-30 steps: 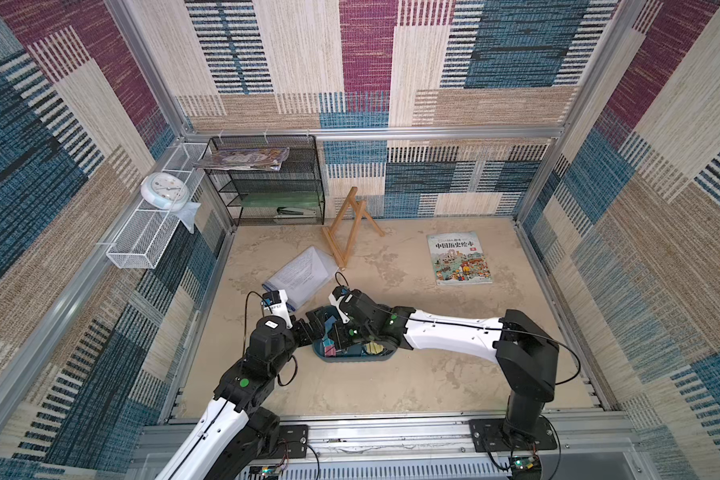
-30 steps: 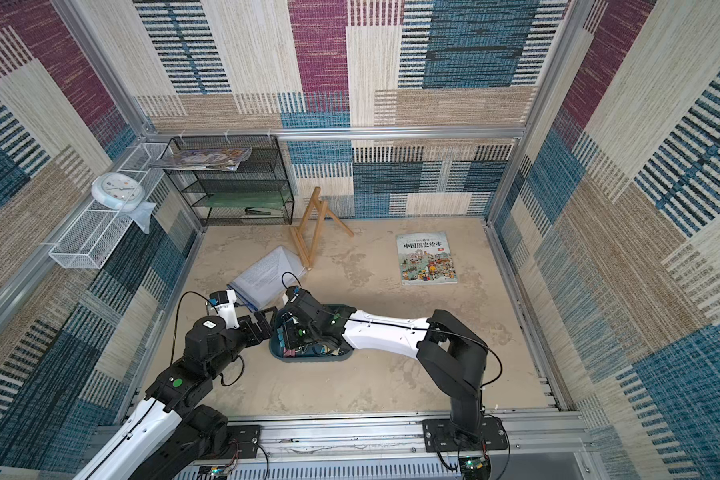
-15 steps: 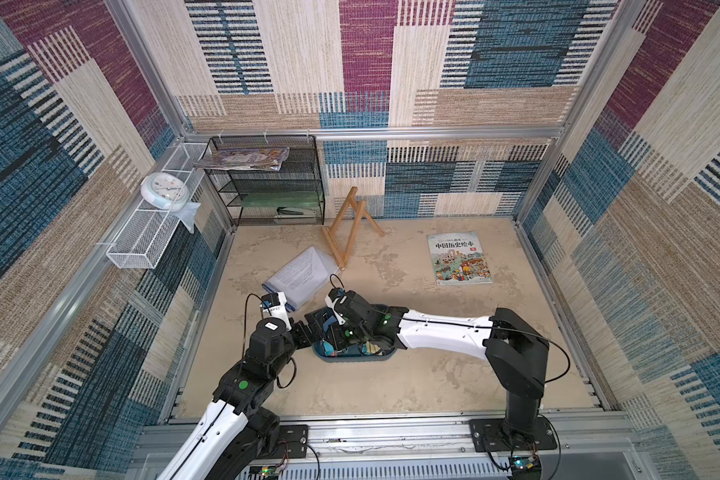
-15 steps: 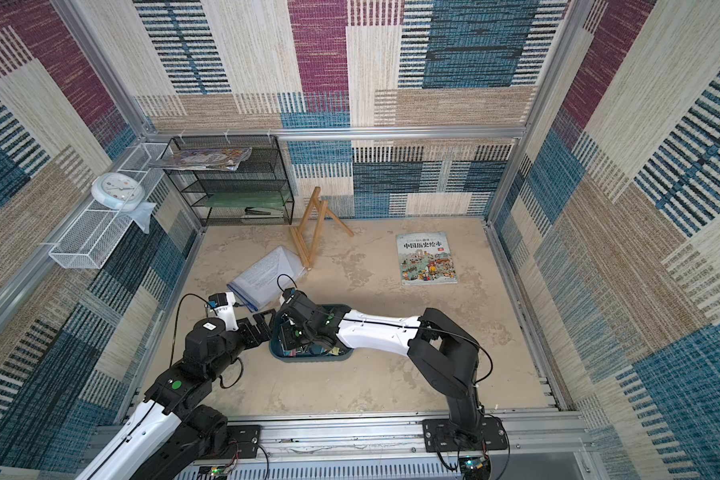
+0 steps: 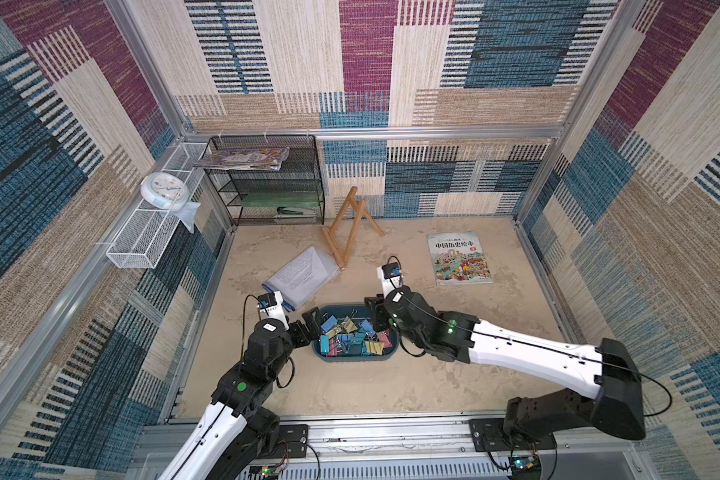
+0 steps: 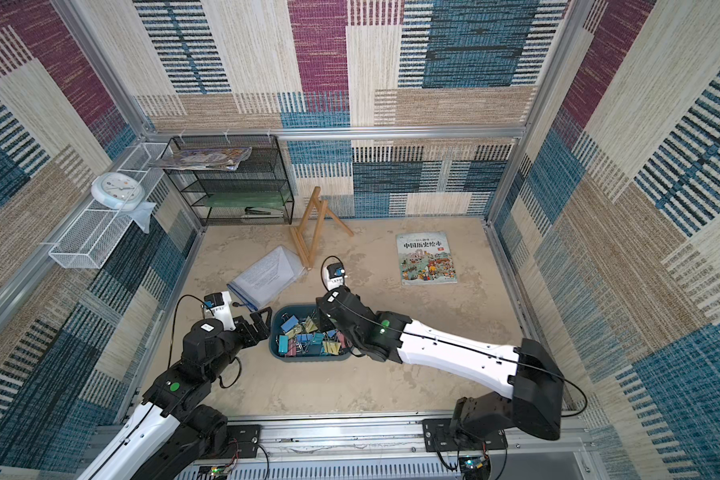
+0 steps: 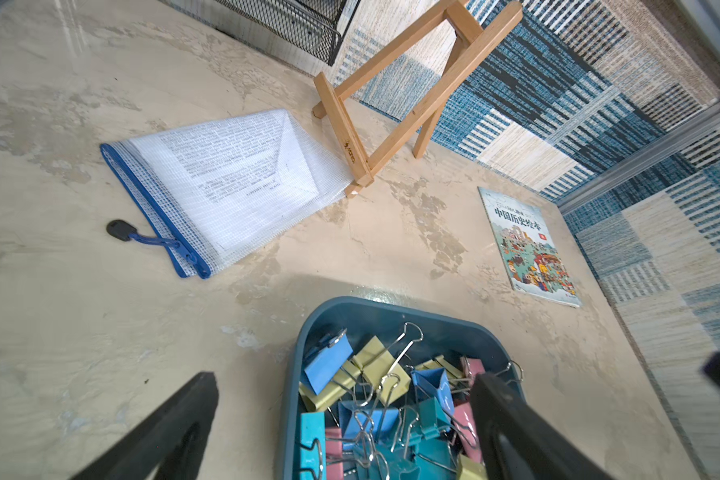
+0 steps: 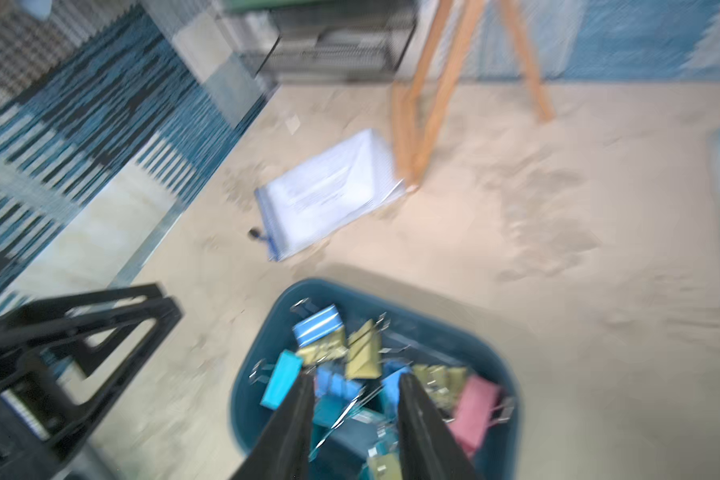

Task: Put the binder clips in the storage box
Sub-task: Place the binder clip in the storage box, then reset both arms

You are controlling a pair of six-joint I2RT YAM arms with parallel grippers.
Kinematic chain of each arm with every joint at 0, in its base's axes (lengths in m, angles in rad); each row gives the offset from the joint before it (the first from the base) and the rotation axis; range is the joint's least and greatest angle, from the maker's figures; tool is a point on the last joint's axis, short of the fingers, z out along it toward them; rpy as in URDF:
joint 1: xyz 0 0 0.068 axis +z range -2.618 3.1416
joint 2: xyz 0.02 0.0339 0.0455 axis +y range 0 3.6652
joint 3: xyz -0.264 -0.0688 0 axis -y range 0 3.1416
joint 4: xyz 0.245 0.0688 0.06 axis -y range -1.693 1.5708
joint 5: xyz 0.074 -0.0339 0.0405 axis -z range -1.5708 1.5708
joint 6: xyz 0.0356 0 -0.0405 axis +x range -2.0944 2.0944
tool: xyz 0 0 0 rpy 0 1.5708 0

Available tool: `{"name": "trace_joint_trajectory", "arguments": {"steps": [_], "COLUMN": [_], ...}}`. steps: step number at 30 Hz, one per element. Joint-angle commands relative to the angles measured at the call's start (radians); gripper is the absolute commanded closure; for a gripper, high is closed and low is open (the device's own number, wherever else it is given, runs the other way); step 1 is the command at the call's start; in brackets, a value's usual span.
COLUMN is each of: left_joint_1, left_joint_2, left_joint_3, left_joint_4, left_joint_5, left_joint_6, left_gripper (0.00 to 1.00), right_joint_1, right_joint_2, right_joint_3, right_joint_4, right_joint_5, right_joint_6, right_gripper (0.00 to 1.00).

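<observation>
The clips [image 7: 329, 365] lie heaped in the box [image 7: 445, 330] on the table [image 7: 100, 311]. The left pincer [image 7: 344, 376] gapes wide high above the box's edge. The right pincer [image 8: 356, 380] hangs well above the heap, jaws parted and empty.

The only thing I can read is the title on the picture book [image 5: 460, 258], which lies flat toward one o'clock on the counter [image 5: 371, 386]. It says 中国历史绘本 in large dark characters across the top of the cover, with a small red badge just after them. The line above is too small to read. At eleven o'clock, the printed sheet [image 7: 233, 166] inside the mesh pouch [image 7: 154, 199] has lines too fine to make out. The stamp on a rail of the wooden easel [image 7: 341, 124] is illegible, and the numerals on the clock [image 5: 164, 191] are too small.
</observation>
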State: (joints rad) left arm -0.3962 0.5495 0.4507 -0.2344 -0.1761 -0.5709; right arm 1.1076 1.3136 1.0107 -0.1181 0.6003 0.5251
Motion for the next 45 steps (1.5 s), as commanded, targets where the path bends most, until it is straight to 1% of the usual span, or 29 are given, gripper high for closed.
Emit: {"name": "trace_joint_trajectory", "arguments": {"steps": [1, 2, 3, 4, 7, 8, 10, 12, 14, 17, 19, 21, 23, 25, 26, 27, 28, 29, 30, 31, 32, 33, 36, 38, 39, 40, 41, 42, 45], "left_joint_1": [0.000, 0.000, 0.000, 0.001, 0.000, 0.001, 0.002, 0.009, 0.024, 0.063, 0.108, 0.162, 0.216, 0.254, 0.269, 0.280, 0.294, 0.305, 0.312, 0.325, 0.343, 0.364, 0.394, 0.420, 0.430, 0.432, 0.433, 0.434, 0.434], "left_joint_2": [-0.005, -0.003, -0.001, 0.004, 0.014, 0.020, 0.047, 0.105, 0.193, 0.342, 0.431, 0.505, 0.574, 0.643, 0.680, 0.715, 0.758, 0.799, 0.819, 0.844, 0.870, 0.898, 0.994, 0.976, 0.984, 0.995, 0.989, 0.979, 0.988], "left_joint_3": [-0.017, -0.032, -0.043, -0.053, -0.100, -0.122, -0.165, -0.193, -0.189, -0.196, -0.204, -0.199, -0.187, -0.166, -0.153, -0.142, -0.133, -0.124, -0.116, -0.103, -0.089, -0.083, -0.054, -0.022, -0.025, -0.033, -0.027, -0.018, -0.028], "left_joint_4": [0.081, 0.118, 0.144, 0.170, 0.293, 0.349, 0.465, 0.578, 0.642, 0.773, 0.877, 0.931, 0.964, 0.988, 0.992, 1.000, 1.018, 1.055, 1.057, 1.055, 1.053, 1.065, 1.107, 1.008, 1.032, 1.066, 1.042, 1.008, 1.040], "left_joint_5": [-0.128, -0.159, -0.190, -0.228, -0.326, -0.359, -0.417, -0.446, -0.448, -0.408, -0.354, -0.287, -0.214, -0.166, -0.149, -0.142, -0.127, -0.121, -0.102, -0.089, -0.073, -0.034, 0.011, 0.059, 0.076, 0.081, 0.082, 0.084, 0.081], "left_joint_6": [0.084, 0.111, 0.137, 0.169, 0.280, 0.321, 0.402, 0.497, 0.581, 0.641, 0.634, 0.610, 0.577, 0.568, 0.569, 0.569, 0.567, 0.572, 0.584, 0.582, 0.564, 0.553, 0.537, 0.514, 0.511, 0.513, 0.511, 0.507, 0.510], "left_gripper": [0.01, 0.01, 0.00, 0.01, 0.00, 0.00, 0.00, 0.01, 0.01, 0.01, 0.01, 0.01, 0.01, 0.01, 0.01, 0.01, 0.01, 0.01, 0.01, 0.01, 0.01, 0.01, 0.01, 0.01, 0.01, 0.01, 0.01, 0.01, 0.01], "right_joint_1": [-0.034, -0.066, -0.101, -0.150, -0.327, -0.390, -0.479, -0.557, -0.647, -0.758, -0.808, -0.856, -0.913, -0.943, -0.952, -0.965, -0.989, -1.007, -1.018, -1.036, -1.064, -1.084, -1.089, -1.088, -1.088, -1.088, -1.088, -1.088, -1.088], "right_joint_2": [-0.134, -0.180, -0.216, -0.252, -0.326, -0.342, -0.362, -0.356, -0.322, -0.228, -0.156, -0.090, -0.014, 0.056, 0.085, 0.109, 0.149, 0.212, 0.225, 0.198, 0.181, 0.183, 0.193, 0.231, 0.242, 0.236, 0.227, 0.219, 0.216], "right_joint_3": [-0.148, -0.204, -0.249, -0.290, -0.398, -0.445, -0.544, -0.618, -0.667, -0.688, -0.708, -0.747, -0.785, -0.781, -0.775, -0.759, -0.756, -0.762, -0.753, -0.726, -0.707, -0.714, -0.751, -0.788, -0.797, -0.793, -0.789, -0.780, -0.781], "right_joint_4": [0.147, 0.214, 0.256, 0.283, 0.316, 0.358, 0.490, 0.584, 0.648, 0.706, 0.816, 0.975, 1.138, 1.250, 1.293, 1.291, 1.311, 1.424, 1.417, 1.306, 1.232, 1.251, 1.322, 1.438, 1.469, 1.447, 1.425, 1.396, 1.393], "right_joint_5": [0.384, 0.399, 0.404, 0.398, 0.361, 0.352, 0.323, 0.312, 0.266, 0.214, 0.188, 0.135, 0.058, 0.032, -0.001, -0.038, -0.122, -0.180, -0.198, -0.247, -0.298, -0.322, -0.344, -0.327, -0.328, -0.326, -0.329, -0.330, -0.332], "right_joint_6": [-0.243, -0.297, -0.322, -0.331, -0.298, -0.304, -0.357, -0.388, -0.407, -0.416, -0.458, -0.503, -0.514, -0.546, -0.571, -0.549, -0.531, -0.553, -0.551, -0.519, -0.488, -0.479, -0.485, -0.487, -0.489, -0.486, -0.484, -0.483, -0.484], "right_gripper": [0.41, 0.37, 0.35, 0.33, 0.25, 0.23, 0.17, 0.11, 0.10, 0.09, 0.08, 0.08, 0.08, 0.08, 0.07, 0.07, 0.07, 0.08, 0.08, 0.08, 0.08, 0.08, 0.06, 0.07, 0.07, 0.06, 0.03, 0.02, 0.01]}}
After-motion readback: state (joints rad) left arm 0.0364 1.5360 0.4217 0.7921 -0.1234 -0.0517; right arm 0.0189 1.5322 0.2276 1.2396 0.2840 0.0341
